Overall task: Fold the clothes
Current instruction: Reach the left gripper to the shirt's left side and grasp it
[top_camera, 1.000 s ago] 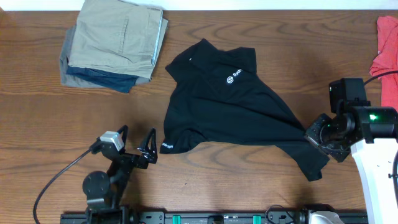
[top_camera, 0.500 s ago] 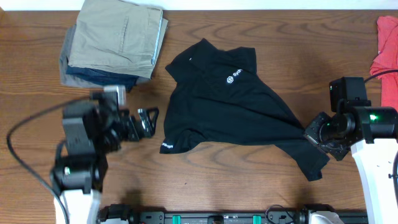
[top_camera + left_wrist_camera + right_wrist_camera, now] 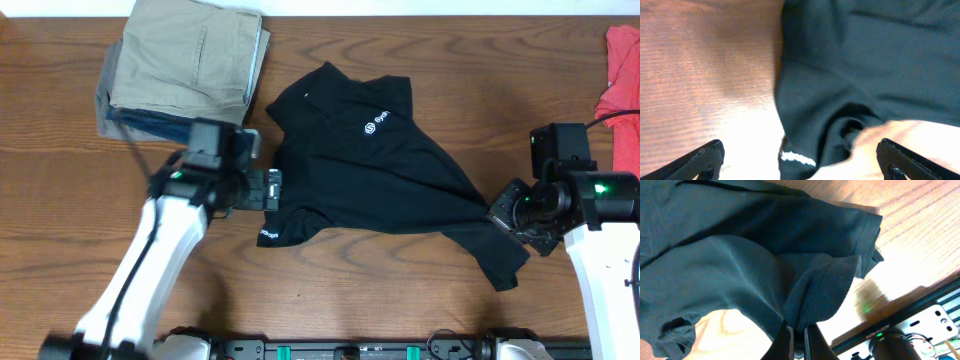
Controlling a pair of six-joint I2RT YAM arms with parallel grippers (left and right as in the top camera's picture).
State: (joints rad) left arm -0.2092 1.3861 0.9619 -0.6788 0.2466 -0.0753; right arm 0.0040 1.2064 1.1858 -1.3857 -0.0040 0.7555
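- Your black shirt (image 3: 360, 170) lies rumpled in the middle of the worktop (image 3: 400, 295). Its collar points to the far edge, the white logo (image 3: 375, 125) faces up, and its lower right part is drawn out in a tail toward the right arm.
- Your right claw (image 3: 498, 214) is pressed together on that tail. The right wrist view shows a fold of black fabric pinched between the fingertips (image 3: 810, 340).
- Your left claw (image 3: 274, 190) sits at the shirt's left edge, just beyond the sleeve hem (image 3: 283, 235). Its fingers (image 3: 702, 156) are spread wide and grip nothing.
- That wrist view is blurred, so you cannot be sure whether the left claw touches the cloth or hangs just over it. It looks clear of it.
- The step in hand appears to be getting a second grip so the shirt can be spread flat. No fold has been made.
- The next move calls for lowering the left claw onto the hem and pinching one layer only. Then draw the two grips apart gently, since soft fabric will bunch or slip.
- Keep your left arm off the khaki and blue stack (image 3: 180, 70), which is close by. The red garment (image 3: 622, 70) lies at the far right edge, well apart.
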